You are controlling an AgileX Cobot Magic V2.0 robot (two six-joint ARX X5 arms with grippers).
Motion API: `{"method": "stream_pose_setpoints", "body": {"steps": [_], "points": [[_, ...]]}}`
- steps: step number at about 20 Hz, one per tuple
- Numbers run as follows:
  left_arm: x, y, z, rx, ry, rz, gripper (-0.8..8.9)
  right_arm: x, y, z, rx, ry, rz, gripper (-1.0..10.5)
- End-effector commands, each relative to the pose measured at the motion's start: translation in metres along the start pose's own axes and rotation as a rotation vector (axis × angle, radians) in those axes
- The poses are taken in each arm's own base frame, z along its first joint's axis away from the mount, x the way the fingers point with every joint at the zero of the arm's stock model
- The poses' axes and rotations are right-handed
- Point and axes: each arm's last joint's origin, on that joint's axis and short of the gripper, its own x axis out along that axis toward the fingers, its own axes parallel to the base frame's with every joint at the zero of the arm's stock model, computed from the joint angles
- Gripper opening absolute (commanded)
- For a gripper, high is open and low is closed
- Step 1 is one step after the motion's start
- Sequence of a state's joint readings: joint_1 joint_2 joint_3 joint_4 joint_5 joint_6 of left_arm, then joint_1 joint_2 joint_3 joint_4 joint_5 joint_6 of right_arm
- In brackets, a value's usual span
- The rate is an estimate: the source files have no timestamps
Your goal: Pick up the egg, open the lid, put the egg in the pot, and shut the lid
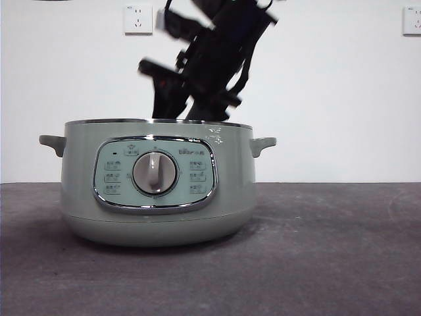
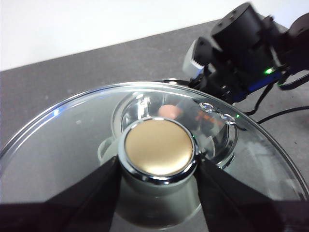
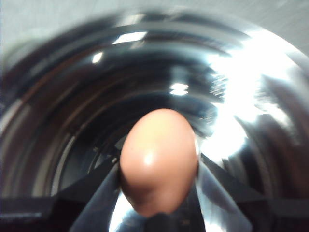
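Observation:
The sage-green pot (image 1: 158, 197) stands on the table with no lid on it. My right arm (image 1: 210, 59) reaches down from above into the pot, its jaws hidden behind the rim. In the right wrist view my right gripper (image 3: 159, 180) is shut on the reddish-brown egg (image 3: 159, 162) inside the pot's shiny steel bowl (image 3: 72, 96). My left gripper (image 2: 158, 165) is shut on the round knob (image 2: 158, 147) of the glass lid (image 2: 63, 140) and holds it up beside the pot. Through the glass I see the egg (image 2: 170, 110) and the right arm (image 2: 246, 43).
The table (image 1: 329, 250) is dark grey, with a white wall behind it. Two wall sockets (image 1: 138, 20) (image 1: 412, 20) sit high on the wall. A black cable (image 2: 280, 113) lies on the table past the pot.

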State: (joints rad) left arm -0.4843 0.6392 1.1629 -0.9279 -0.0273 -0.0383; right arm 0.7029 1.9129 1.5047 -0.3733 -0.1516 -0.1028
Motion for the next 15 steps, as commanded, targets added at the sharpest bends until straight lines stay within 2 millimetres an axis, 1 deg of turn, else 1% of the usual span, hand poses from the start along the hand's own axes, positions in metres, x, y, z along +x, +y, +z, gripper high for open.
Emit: {"method": "stream_pose_setpoints", "body": {"steps": [1, 4, 6, 11, 15], "points": [[-0.005, 0.000, 0.004, -0.015, -0.058, -0.003, -0.08, 0.016, 0.000, -0.006, -0.025, 0.026, -0.022, -0.2], [-0.005, 0.000, 0.004, -0.015, -0.059, -0.004, -0.08, 0.032, -0.002, -0.016, -0.034, 0.074, -0.041, -0.2], [-0.005, 0.000, 0.004, -0.015, -0.059, -0.004, -0.08, 0.039, -0.003, -0.021, -0.046, 0.101, -0.041, -0.2], [-0.005, 0.000, 0.004, -0.015, -0.059, -0.005, -0.08, 0.044, -0.002, -0.027, -0.046, 0.140, -0.025, -0.2], [-0.005, 0.000, 0.003, -0.015, -0.052, -0.010, -0.08, 0.045, 0.016, -0.032, -0.194, 0.211, 0.023, -0.2]]}}
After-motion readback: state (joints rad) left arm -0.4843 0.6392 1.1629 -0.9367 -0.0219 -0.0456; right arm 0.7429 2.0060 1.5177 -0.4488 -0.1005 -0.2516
